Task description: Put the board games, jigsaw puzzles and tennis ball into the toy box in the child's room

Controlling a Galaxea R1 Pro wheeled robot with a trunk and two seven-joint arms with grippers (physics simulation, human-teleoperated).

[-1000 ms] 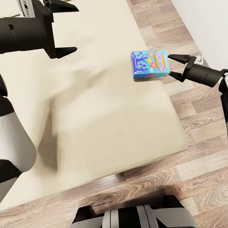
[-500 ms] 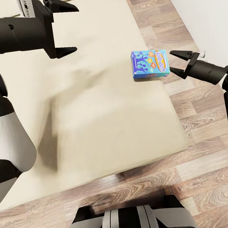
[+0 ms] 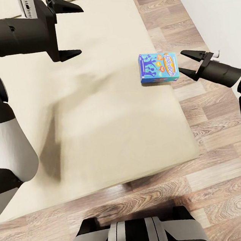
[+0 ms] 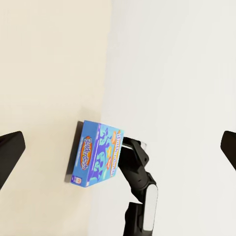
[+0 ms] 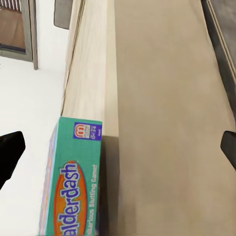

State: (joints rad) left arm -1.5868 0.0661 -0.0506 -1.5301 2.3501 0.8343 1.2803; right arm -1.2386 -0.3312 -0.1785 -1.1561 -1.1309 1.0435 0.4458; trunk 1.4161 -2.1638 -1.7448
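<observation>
One board game, a blue "Balderdash" box [image 3: 158, 67], lies on the beige bed [image 3: 97, 116] close to its right edge. My right gripper [image 3: 181, 62] is open just right of the box, its fingers level with the box's end and not touching it. In the right wrist view the box's end [image 5: 73, 191] sits near and off to one side of the gap, beside the mattress [image 5: 162, 98]. My left gripper [image 3: 81, 30] hangs open and empty above the far left of the bed. The left wrist view looks across at the box [image 4: 98, 153] and the right arm [image 4: 140, 177].
A wood plank floor [image 3: 209, 123] runs along the bed's right side and front. A white wall [image 3: 216, 11] stands close behind my right arm. My base [image 3: 136, 233] is at the bed's front edge. The broad middle of the mattress is bare.
My right gripper has drawn slightly right and farther back, staying open. The Balderdash box and the left arm have not moved.
</observation>
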